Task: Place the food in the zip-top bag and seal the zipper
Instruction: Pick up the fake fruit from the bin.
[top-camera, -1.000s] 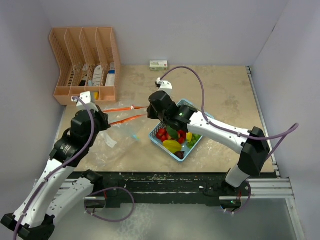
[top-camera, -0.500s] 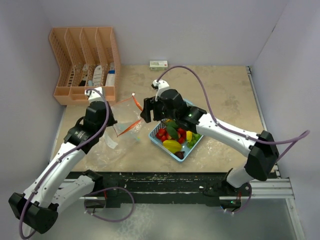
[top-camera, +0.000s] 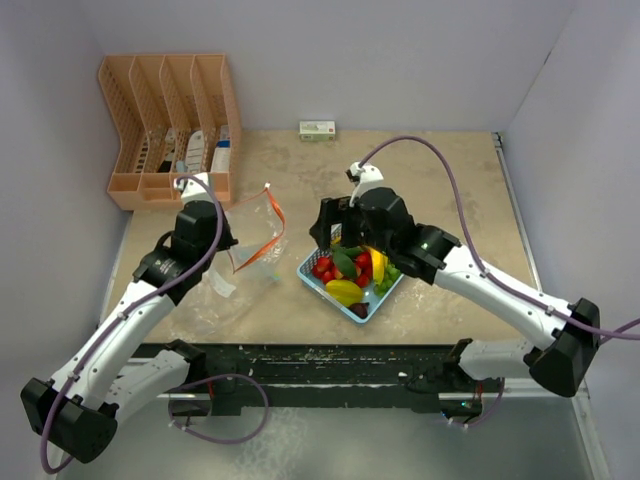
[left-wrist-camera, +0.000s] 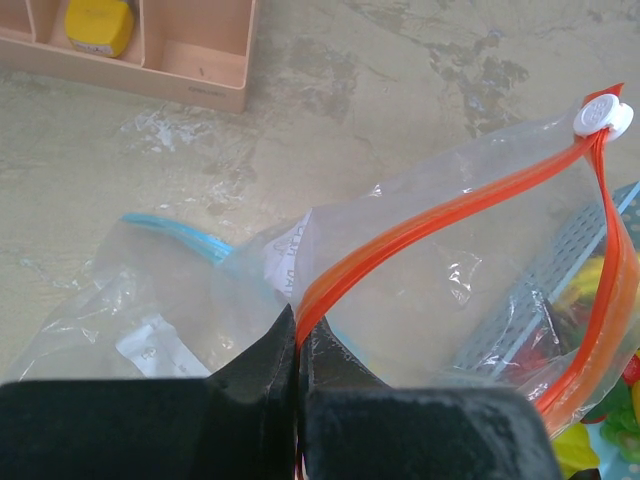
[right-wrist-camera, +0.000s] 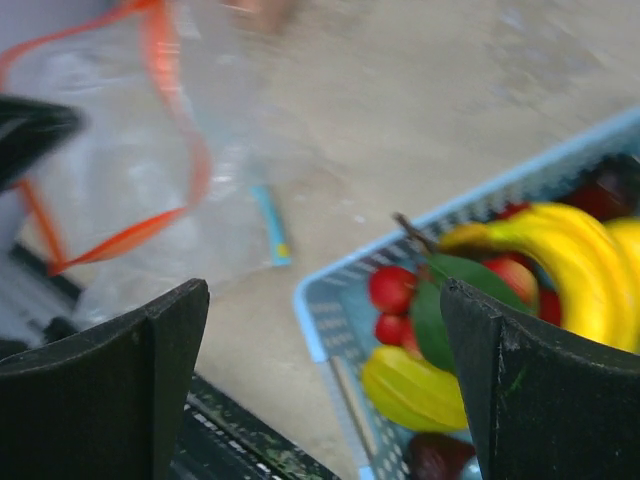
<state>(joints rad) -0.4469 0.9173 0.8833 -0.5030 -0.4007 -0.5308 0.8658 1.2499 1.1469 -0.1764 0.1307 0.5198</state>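
Beige mottled table (top-camera: 450, 190), lavender walls (top-camera: 400, 60) on three sides. Peach slotted organizer (top-camera: 170, 125) at far left; a small box (top-camera: 318, 129) against the back wall.

Left gripper (left-wrist-camera: 297, 335): jaws closed tight, pinching the orange zipper (left-wrist-camera: 430, 225) of the zip-top bag (top-camera: 255, 225) at its near end. The bag is lifted off the table with its mouth gaping toward the basket. White slider (left-wrist-camera: 603, 116) sits at the far end of the zipper. Nothing visible inside the bag. Under it lies crumpled clear plastic with a blue strip (left-wrist-camera: 170, 232), flat on the table.

Light-blue basket (top-camera: 315, 278) is just right of the bag, near the front edge. The food (top-camera: 348, 275) is all in the basket: yellow banana (right-wrist-camera: 560, 250), red pieces (right-wrist-camera: 390, 290), green leaf (right-wrist-camera: 440, 310), another yellow piece (right-wrist-camera: 410, 385), dark purple one (right-wrist-camera: 435, 455) at the near corner.

Right gripper (right-wrist-camera: 320, 290): fingers spread wide, holding nothing, hovering over the basket's far-left edge, above the food and not touching it.
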